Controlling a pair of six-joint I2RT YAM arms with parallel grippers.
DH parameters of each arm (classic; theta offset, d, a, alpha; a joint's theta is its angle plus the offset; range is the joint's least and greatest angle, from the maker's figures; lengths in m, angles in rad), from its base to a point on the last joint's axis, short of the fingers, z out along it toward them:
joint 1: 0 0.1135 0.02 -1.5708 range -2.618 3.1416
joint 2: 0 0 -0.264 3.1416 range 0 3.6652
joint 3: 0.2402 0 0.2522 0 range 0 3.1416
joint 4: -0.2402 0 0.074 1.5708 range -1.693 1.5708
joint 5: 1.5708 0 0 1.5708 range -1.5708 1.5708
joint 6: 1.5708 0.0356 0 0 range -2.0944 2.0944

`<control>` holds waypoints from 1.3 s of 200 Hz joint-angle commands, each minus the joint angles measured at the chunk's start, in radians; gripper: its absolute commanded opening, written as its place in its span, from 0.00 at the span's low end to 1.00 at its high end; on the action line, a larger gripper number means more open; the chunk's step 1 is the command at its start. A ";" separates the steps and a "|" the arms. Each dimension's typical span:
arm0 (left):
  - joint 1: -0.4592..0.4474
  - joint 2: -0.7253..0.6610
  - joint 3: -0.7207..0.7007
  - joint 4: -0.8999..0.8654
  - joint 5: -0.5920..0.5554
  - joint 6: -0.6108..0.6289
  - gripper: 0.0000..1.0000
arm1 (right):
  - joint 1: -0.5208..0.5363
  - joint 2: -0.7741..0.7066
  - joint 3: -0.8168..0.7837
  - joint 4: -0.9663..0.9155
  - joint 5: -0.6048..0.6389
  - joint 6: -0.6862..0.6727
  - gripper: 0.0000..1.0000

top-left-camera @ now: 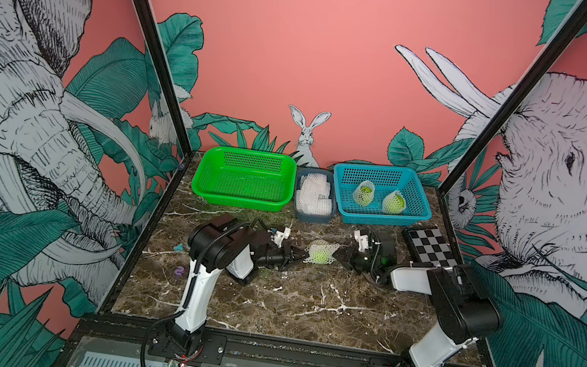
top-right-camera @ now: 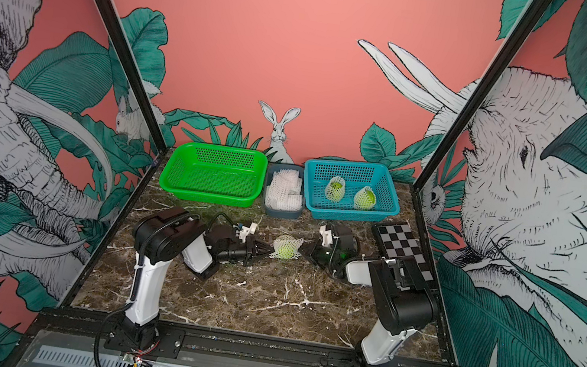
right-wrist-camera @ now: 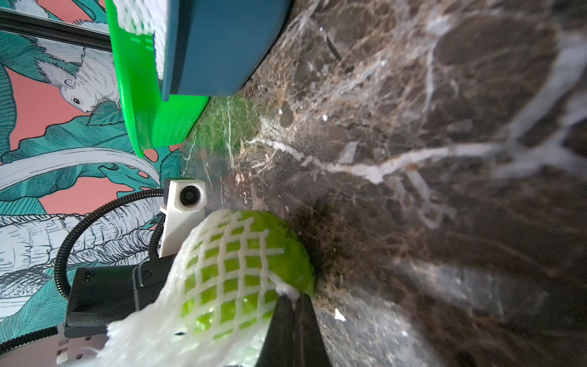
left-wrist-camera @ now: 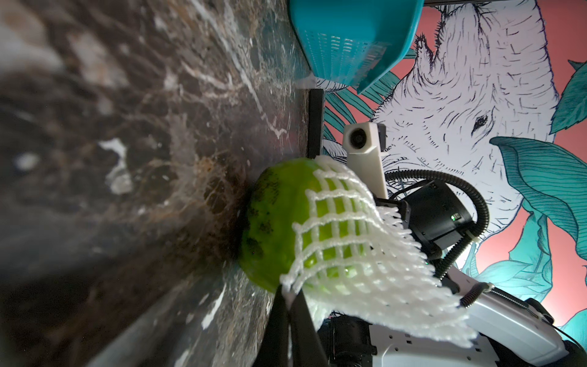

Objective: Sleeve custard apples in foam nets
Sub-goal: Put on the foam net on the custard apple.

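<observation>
Custard apple (top-left-camera: 320, 256) sits mid-table (top-left-camera: 286, 308), half covered by foam net (top-left-camera: 315, 247). Left gripper (top-left-camera: 298, 257) clenched on the net's left edge, right gripper (top-left-camera: 339, 255) clenched on its right edge. Two sleeved apples (top-left-camera: 363, 193) (top-left-camera: 394, 203) in far-right blue basket (top-left-camera: 384, 220); spare nets (top-left-camera: 313, 195) in grey tub (top-left-camera: 312, 217) just left of it.

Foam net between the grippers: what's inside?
One custard apple, green showing through the foam net mesh. The net covers only its upper side; the part against the table is bare. The fruit's far side is hidden.
</observation>
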 commanded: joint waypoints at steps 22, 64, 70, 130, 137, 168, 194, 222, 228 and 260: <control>-0.019 0.031 0.029 0.008 0.000 0.001 0.00 | 0.024 0.045 0.009 0.049 0.037 -0.013 0.00; -0.023 0.044 0.031 0.008 -0.011 0.003 0.00 | 0.052 0.065 0.024 0.062 0.064 -0.010 0.00; -0.022 0.047 0.032 0.008 -0.012 0.004 0.00 | 0.054 0.067 0.023 0.063 0.067 -0.010 0.00; -0.022 0.064 0.039 0.009 -0.035 0.008 0.00 | 0.056 0.045 0.023 0.060 0.116 -0.025 0.00; -0.022 0.059 0.037 0.008 -0.041 0.009 0.00 | 0.056 0.041 0.022 0.066 0.116 -0.024 0.00; -0.020 0.041 0.030 0.008 -0.052 0.007 0.00 | 0.056 0.022 0.033 0.062 0.114 -0.021 0.00; -0.019 0.013 0.012 0.008 -0.063 0.002 0.00 | 0.056 -0.009 0.023 0.010 0.102 -0.033 0.00; -0.017 -0.008 -0.001 0.008 -0.072 -0.003 0.00 | 0.056 -0.037 0.005 -0.019 0.079 -0.034 0.00; -0.013 -0.010 0.001 0.008 -0.073 -0.004 0.00 | 0.056 -0.044 0.002 -0.019 0.082 -0.035 0.00; -0.006 -0.010 0.031 0.008 -0.069 -0.023 0.00 | 0.052 -0.051 0.021 -0.004 0.074 -0.018 0.01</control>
